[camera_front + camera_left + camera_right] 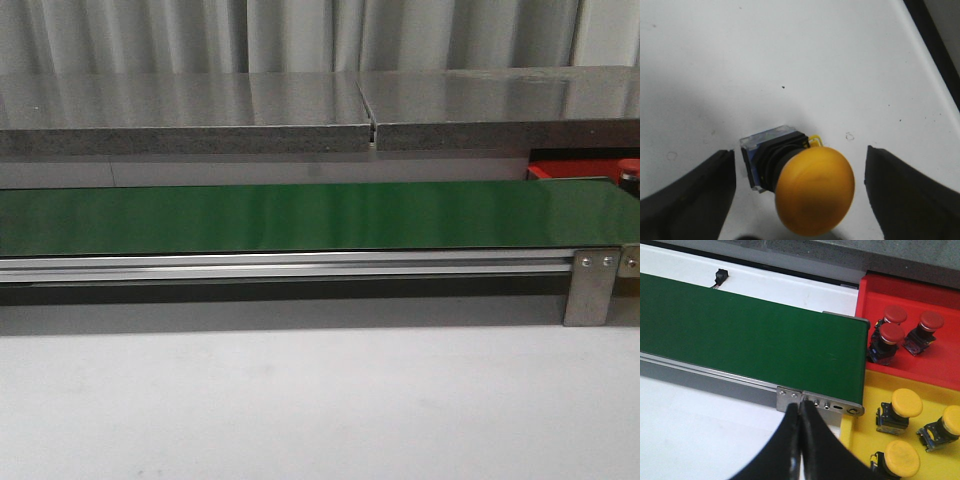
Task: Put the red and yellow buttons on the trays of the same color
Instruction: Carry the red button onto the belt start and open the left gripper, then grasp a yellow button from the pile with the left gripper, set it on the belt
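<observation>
Yellow button (805, 187): rigid, light, slick dome; grip its dark body at 9 o'clock of cap.
Left claw (800, 200): wide, straddling it.
Right claw (801, 440): pinched closed, empty.

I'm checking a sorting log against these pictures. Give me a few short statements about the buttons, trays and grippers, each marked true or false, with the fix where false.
1. Three red buttons sit in the red tray. True.
2. The yellow tray holds no buttons. False: three yellow ones are in it.
3. The left gripper has its jaws spread on either side of a yellow button lying on the white table. True.
4. The right gripper is wide open. False: its jaws are shut together, holding nothing.
5. A button is riding on the green belt. False: none shows on it.
</observation>
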